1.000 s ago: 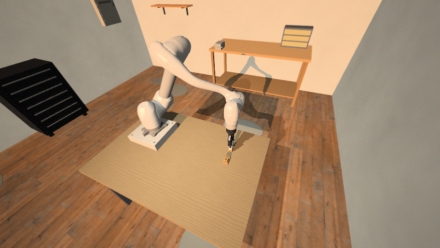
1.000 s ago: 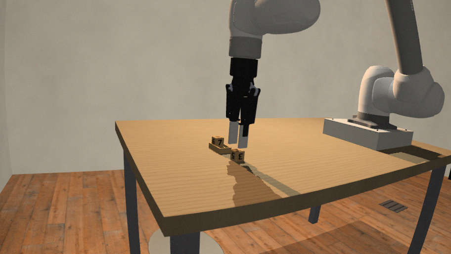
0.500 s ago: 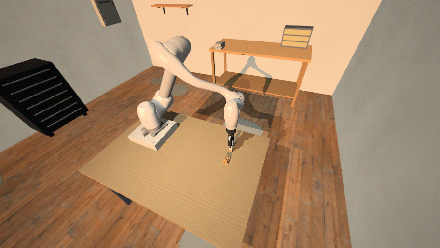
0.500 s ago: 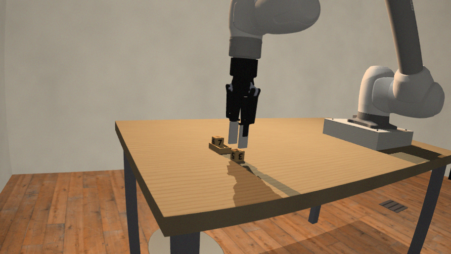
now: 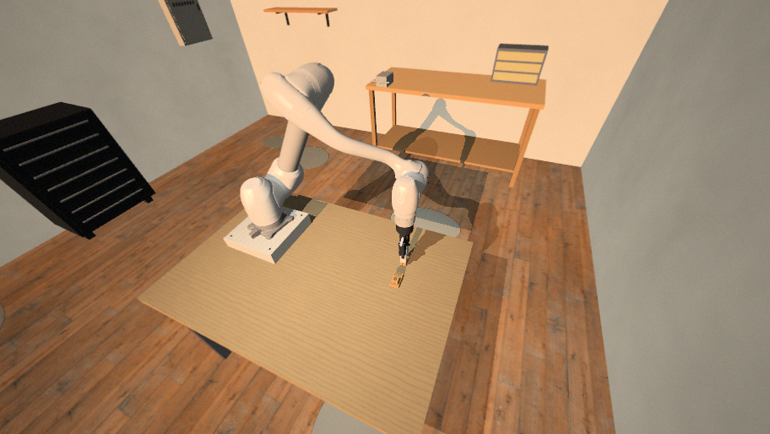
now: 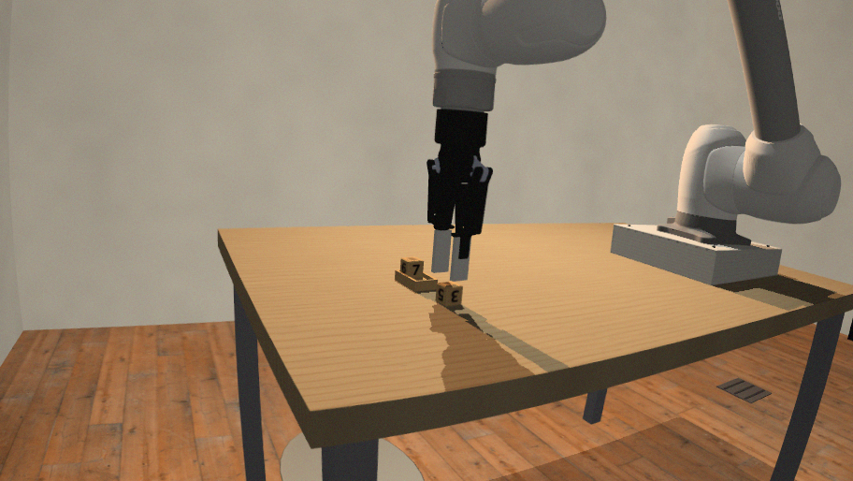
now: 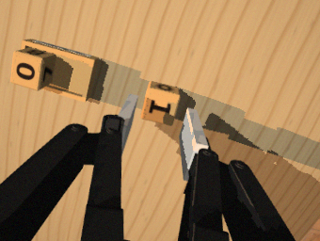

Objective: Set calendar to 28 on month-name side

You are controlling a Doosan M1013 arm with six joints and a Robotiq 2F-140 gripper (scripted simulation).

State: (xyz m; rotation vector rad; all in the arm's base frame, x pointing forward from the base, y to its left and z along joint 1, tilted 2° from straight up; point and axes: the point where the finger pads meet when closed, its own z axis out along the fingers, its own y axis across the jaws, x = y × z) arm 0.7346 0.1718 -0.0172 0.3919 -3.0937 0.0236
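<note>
Landmark = wooden calendar tray (image 6: 412, 281) on the table (image 6: 334, 334).

Gripper (image 6: 450, 262) hangs pointing down, just above the table surface, close to the tray's near end, on the arm-base side of it. Fingers (image 6: 440, 251) part-open w/ a gap between the pale pads, nothing in between; holds nothing.

Cube A (image 6: 412, 267) sits in the tray at its far end; ext. view shows 7 on the front face, 6 on the adjacent side face; wrist view shows 0 (image 7: 26, 71) on top. Looks flat in its slot.

Cube B (image 6: 449, 294) is outside the tray, on the table just off the tray's near end, beside/touching — can't tell which. Ext. view: faces show 3 and 5; wrist view: top face shows 1 (image 7: 159, 104), lying sideways. In wrist view cube B lies just ahead of the fingertips, between the lines of the two pads, not touched.

Tray's near slot unoccupied.

Arm base plate (image 6: 632, 254) well apart from the tray, toward the table's far right corner in ext. view. Arm's shadow runs from cube B toward the front edge of the table.
</note>
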